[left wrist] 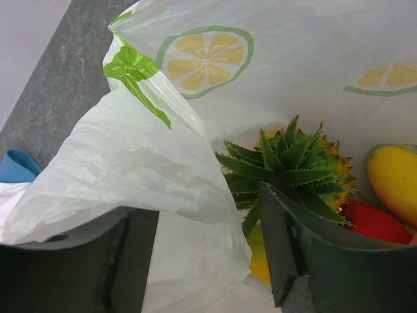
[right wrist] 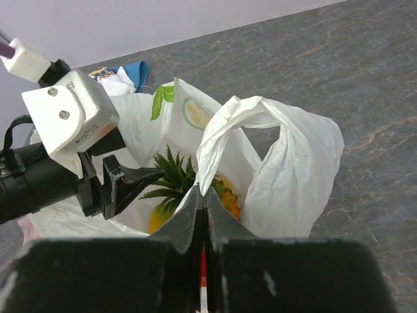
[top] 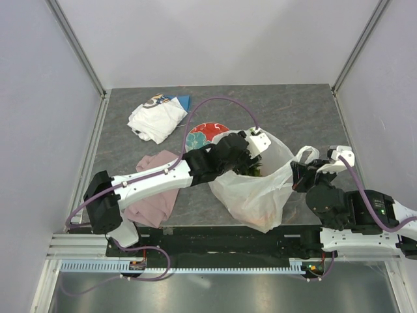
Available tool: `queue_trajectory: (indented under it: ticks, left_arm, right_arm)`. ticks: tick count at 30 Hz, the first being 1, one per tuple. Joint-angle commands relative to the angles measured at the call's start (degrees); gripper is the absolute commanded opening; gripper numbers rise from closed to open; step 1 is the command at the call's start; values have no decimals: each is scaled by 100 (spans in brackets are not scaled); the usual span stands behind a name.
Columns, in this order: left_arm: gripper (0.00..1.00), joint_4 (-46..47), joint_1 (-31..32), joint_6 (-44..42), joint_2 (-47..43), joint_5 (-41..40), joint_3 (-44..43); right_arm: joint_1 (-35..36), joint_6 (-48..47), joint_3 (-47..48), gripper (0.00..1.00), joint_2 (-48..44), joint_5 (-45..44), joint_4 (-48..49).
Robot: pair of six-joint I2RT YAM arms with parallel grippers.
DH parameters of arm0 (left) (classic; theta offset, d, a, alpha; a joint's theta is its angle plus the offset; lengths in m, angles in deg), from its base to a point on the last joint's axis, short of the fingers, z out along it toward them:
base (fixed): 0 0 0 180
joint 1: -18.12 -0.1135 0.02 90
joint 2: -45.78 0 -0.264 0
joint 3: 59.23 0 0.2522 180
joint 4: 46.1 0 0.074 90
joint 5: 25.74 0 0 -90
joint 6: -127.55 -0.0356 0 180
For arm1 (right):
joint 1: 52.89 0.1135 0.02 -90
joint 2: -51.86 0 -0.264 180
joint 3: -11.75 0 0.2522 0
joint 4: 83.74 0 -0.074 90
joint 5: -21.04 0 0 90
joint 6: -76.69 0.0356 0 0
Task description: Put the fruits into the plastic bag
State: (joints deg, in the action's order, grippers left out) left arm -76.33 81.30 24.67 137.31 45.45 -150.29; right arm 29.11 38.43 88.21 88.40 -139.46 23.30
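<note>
1. Left end effector [left wrist: 199, 208] released, inside bag [top: 260, 189] mouth at desk's 4 o'clock; pineapple [left wrist: 287, 160], mango [left wrist: 394, 179], red piece [left wrist: 371, 222] lie inside.
2. Right end effector [right wrist: 203, 195] clenched on bag rim, holding it up.
3. Best move, probably: lift left straight out; film drapes one finger [left wrist: 65, 274], may snag.
4. Plate [top: 207, 130] at bag's 11 o'clock, pink cloth [top: 153, 195] at 9.

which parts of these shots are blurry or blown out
Left wrist: the left gripper looks soft and dark, the pineapple sharp. Right wrist: the right gripper is blurred up close, the plastic bag crisp. Top external: even light, faint shadows.
</note>
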Motion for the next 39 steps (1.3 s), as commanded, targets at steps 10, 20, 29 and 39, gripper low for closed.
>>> queue_trajectory:
  ticks: [10, 20, 29, 39]
  left_arm:
    - [8, 1814, -1509, 2079, -591, 3576, 145]
    - [2, 2261, -2503, 3396, -1041, 5481, 154]
    - [2, 2728, -3066, 4663, 295, 6336, -1857]
    - [2, 2482, -3154, 4936, 1481, 6547, -3142]
  right_arm:
    - [-1174, -1568, 551, 0, 2138, 1482, 1343]
    - [-4655, -3292, 655, 0, 1884, 4324, 2888]
    - [-8345, -4076, 2641, 0, 2639, 6354, 2800]
    - [-9324, -4067, 3064, 0, 3553, 7032, 3116]
